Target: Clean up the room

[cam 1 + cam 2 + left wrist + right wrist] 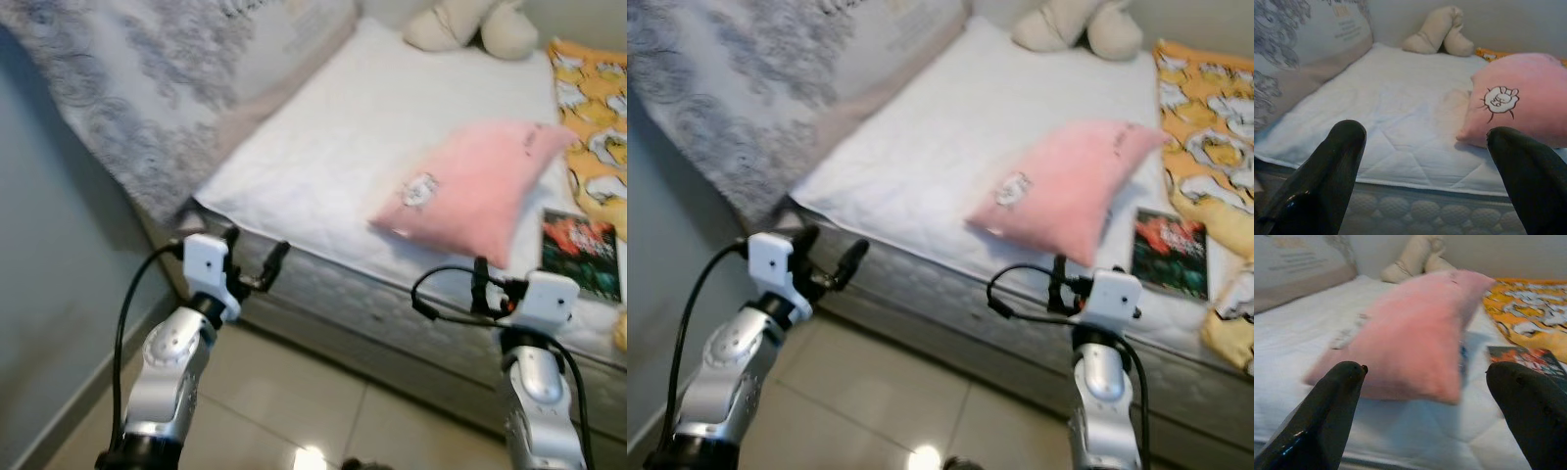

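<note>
Facing the bed (pixel 323 166), both pincers gape empty; pink pillow (pixel 470 186) lies diagonally just beyond the nearer right pincer (pixel 1425 382), left pincer (pixel 1420 161) farther.

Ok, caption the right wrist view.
Open right gripper faces a fluffy pink rectangular pillow on the white quilted mattress.

You get soft, even indoor light, a bright glare spot on the floor tiles (pixel 310 457), and motion blur on the pink pillow (pixel 1410 338).

Ahead of the left hand (pixel 257 262) the white bed (pixel 323 157) lies open; a pink pillow (pixel 470 191) blocks the right hand (pixel 478 284).
</note>
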`<state>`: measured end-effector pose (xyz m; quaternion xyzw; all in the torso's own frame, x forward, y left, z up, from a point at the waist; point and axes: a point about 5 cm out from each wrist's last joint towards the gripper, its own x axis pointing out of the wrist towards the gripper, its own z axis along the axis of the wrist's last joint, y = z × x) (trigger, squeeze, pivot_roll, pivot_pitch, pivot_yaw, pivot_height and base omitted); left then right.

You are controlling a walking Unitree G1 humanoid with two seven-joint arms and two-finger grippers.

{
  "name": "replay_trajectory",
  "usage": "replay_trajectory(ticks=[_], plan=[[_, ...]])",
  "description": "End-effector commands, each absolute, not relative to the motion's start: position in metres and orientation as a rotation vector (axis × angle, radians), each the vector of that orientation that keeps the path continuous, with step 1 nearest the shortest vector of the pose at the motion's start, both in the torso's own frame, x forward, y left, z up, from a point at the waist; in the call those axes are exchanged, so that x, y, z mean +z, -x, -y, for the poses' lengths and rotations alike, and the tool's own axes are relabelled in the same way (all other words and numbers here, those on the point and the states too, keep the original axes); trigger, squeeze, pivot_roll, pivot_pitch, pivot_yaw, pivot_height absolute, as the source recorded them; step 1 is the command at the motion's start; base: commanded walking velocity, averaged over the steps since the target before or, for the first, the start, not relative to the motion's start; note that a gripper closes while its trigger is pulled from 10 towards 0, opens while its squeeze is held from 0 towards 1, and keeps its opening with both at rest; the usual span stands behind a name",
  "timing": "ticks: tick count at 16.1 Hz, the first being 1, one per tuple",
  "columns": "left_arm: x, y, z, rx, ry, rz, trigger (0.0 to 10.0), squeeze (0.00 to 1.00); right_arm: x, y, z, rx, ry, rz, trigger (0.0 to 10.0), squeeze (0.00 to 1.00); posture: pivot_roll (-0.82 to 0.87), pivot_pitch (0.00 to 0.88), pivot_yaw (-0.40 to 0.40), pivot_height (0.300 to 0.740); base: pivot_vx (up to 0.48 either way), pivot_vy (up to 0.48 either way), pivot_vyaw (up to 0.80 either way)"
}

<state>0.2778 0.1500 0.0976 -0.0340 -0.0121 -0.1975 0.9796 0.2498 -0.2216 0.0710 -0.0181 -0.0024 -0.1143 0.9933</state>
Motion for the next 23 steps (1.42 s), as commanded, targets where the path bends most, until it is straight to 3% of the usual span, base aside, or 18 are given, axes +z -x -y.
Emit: replay_trajectory(ticks=[1, 6, 10, 23], plan=[[0.097, -0.279, -0.153, -0.4, 0.046, 0.014, 10.0, 0.0, 0.068, -0.249, 0.211, -0.184, 0.027, -0.012, 10.0, 0.0, -0.05, 0.0, 0.02, 0.74, 0.0, 0.48, -0.73], [0.093, -0.28, -0.15, -0.414, 0.031, -0.01, 10.0, 0.0, 0.064, -0.248, 0.212, -0.184, 0.013, -0.043, 10.0, 0.0, -0.06, 0.0, 0.022, 0.74, 0.0, 0.454, -0.7], [0.091, -0.281, -0.149, -0.412, 0.028, -0.016, 10.0, 0.0, 0.062, -0.247, 0.207, -0.147, 0.032, -0.05, 10.0, 0.0, -0.06, 0.0, 0.022, 0.74, 0.0, 0.0, -0.14], [0.093, -0.278, -0.134, -0.389, 0.122, 0.01, 10.0, 0.0, 0.07, -0.259, 0.201, -0.081, 0.052, -0.02, 10.0, 0.0, -0.06, 0.0, 0.02, 0.74, 0.48, 0.0, 0.0]])
